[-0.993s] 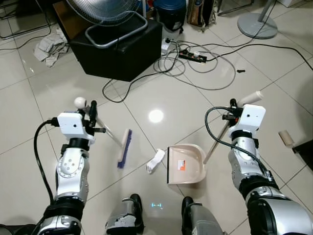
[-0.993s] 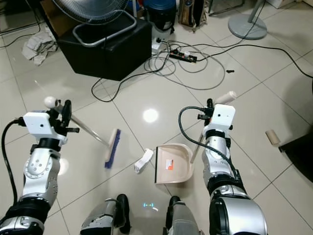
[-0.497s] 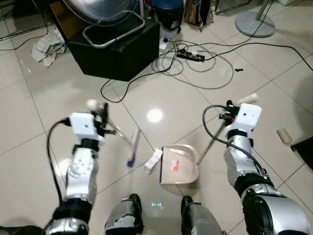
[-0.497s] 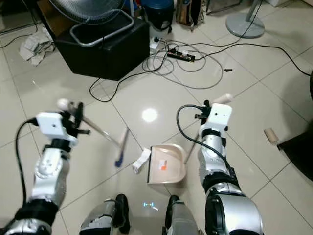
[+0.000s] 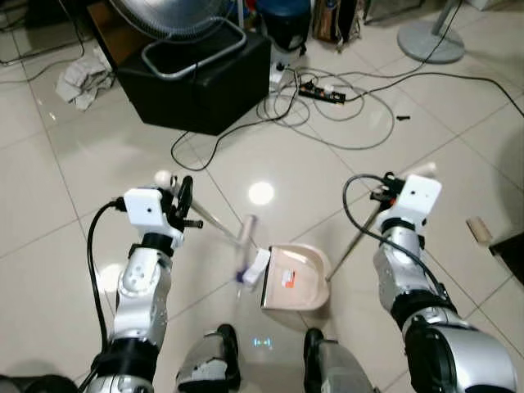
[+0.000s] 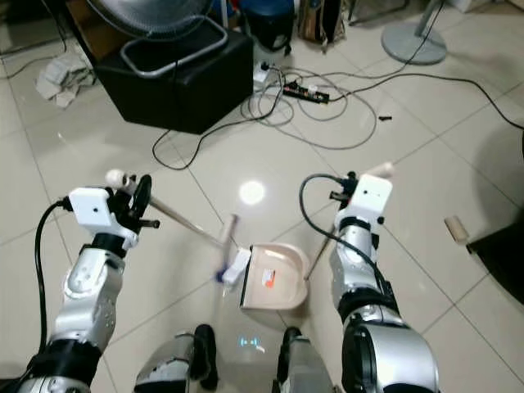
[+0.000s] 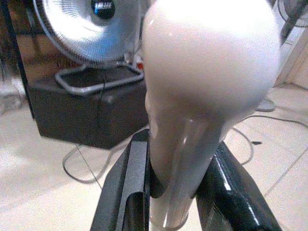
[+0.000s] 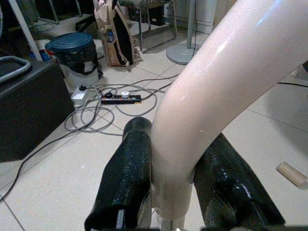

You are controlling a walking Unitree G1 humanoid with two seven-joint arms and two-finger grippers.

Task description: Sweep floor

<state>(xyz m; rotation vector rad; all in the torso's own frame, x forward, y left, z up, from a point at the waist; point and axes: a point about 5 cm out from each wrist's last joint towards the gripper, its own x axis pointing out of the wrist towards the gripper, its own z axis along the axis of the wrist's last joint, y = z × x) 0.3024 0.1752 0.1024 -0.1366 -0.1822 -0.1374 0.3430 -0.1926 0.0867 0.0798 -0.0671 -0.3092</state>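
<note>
My left gripper (image 5: 182,201) is shut on the pale broom handle (image 7: 207,72), just below its round knob, and black fingers (image 7: 137,183) clamp it on both sides. The broom head (image 5: 244,244) is blurred and rests on the tiles, touching a crumpled white paper (image 5: 259,266). The paper lies at the mouth of the beige dustpan (image 5: 299,280), which sits flat on the floor in front of my feet. My right gripper (image 5: 387,187) is shut on the dustpan's long handle (image 8: 216,96), near its upper end.
A black box (image 5: 196,78) carrying a fan stands at the back left. Tangled cables (image 5: 327,115) and a power strip (image 5: 322,92) lie behind the dustpan. A rag (image 5: 82,80) is at far left, a fan base (image 5: 430,41) at back right, and a cardboard tube (image 5: 479,231) at right.
The left arm swung the broom head rightwards across the tiles up to the paper and the dustpan's mouth. The dustpan slid slightly left. The view shifted a little.
</note>
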